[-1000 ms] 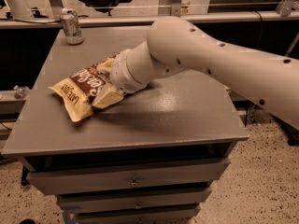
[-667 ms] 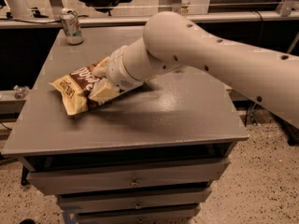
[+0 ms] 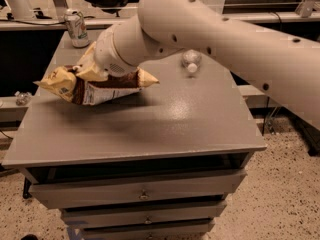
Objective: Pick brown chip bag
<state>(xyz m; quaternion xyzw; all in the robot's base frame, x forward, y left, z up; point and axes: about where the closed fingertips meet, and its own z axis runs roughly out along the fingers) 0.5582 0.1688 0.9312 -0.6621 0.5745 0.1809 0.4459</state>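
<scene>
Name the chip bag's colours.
Brown chip bag: dark brown middle, pale yellow ends; gripper at its top. Camera view.

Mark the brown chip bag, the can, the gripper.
brown chip bag point(image 3: 117, 80), camera view, dark middle panel.
can point(image 3: 76, 28), camera view, side wall.
gripper point(image 3: 101, 66), camera view, wrist end at the bag's top.

the single pale arm point(image 3: 235, 39) is stretching in from the right edge of the view, its thick forearm sloping up leftward to a rounded elbow joint point(image 3: 165, 4) at top centre. from there the limb is bending down and to the left, ending in a fat cylindrical wrist point(image 3: 120, 51) that is pointing low and leftward. the pincer point(image 3: 91, 70) is sitting at the tip of that wrist, over the left rear part of the desk point(image 3: 175, 124), mostly buried in the crumpled upper fold of the brown chip bag point(image 3: 100, 90), which it is clamping and holding clear of the surface. dark round screw holes are showing along the arm's shell.
</scene>
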